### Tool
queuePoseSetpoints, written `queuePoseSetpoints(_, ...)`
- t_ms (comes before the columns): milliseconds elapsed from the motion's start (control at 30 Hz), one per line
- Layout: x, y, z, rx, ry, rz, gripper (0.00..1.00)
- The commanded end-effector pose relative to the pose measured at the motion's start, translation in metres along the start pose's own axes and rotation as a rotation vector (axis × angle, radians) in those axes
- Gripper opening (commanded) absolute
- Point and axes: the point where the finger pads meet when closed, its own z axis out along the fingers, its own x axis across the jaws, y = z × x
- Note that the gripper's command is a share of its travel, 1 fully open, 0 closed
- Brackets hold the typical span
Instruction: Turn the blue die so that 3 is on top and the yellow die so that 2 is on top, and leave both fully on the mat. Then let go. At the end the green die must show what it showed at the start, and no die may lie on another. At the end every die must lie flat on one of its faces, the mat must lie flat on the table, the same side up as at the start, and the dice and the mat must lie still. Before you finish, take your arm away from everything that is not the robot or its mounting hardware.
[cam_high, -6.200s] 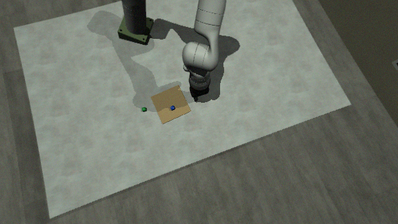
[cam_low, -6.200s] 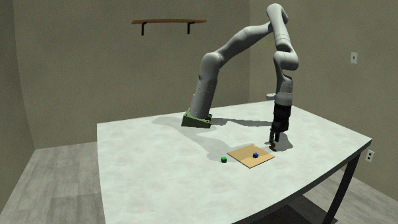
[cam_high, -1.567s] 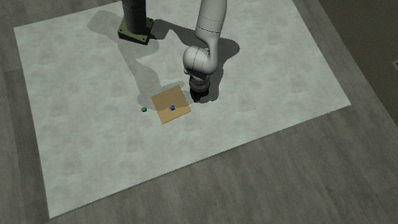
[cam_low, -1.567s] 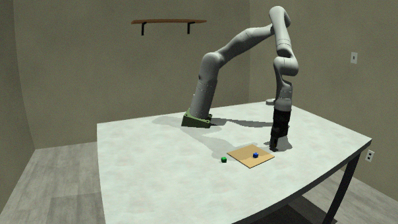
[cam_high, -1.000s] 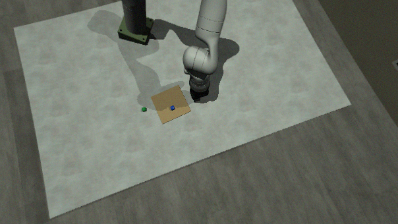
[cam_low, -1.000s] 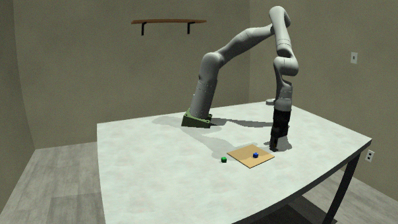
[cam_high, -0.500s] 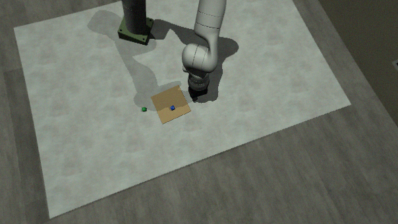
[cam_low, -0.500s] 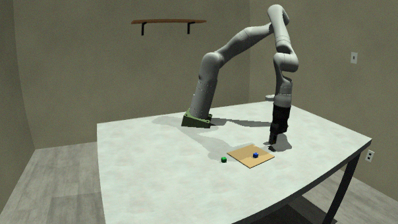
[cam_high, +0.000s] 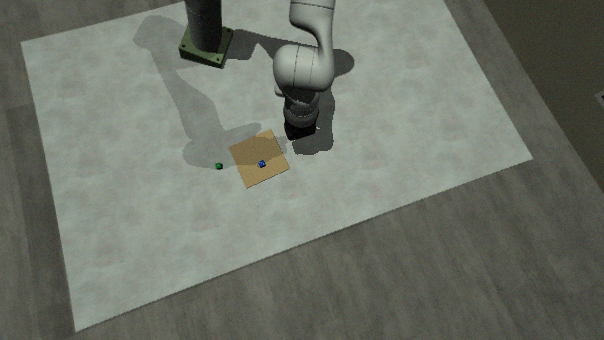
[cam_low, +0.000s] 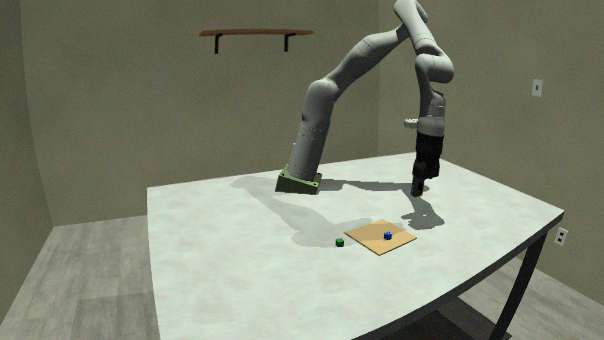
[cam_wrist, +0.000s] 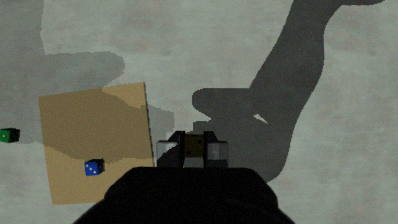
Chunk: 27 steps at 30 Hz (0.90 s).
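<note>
while clamped in the tool (cam_wrist: 192, 150), yellow die (cam_wrist: 194, 145) hangs.

Top view looks steeply down, exterior from the table's front corner, wrist close; all share the mat (cam_high: 252, 172).

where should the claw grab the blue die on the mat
Across two opposite side faces of the blue die, coming straight down from above. It lies flat on the mat with free room all round. The claw is now shut on the yellow die.
</note>
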Motion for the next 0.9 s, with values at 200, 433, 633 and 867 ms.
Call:
queuePoseSetpoints(200,0.008,0.003,-0.016,-0.014,0.015,-0.012,0.34)
queuePoseSetpoints(433,0.008,0.003,-0.016,-0.014,0.015,-0.012,0.34)
queuePoseSetpoints(633,-0.003,0.004,-0.016,-0.013,0.014,-0.019,0.34)
queuePoseSetpoints(867,-0.047,0.004,-0.016,-0.012,0.012,-0.049,0.34)
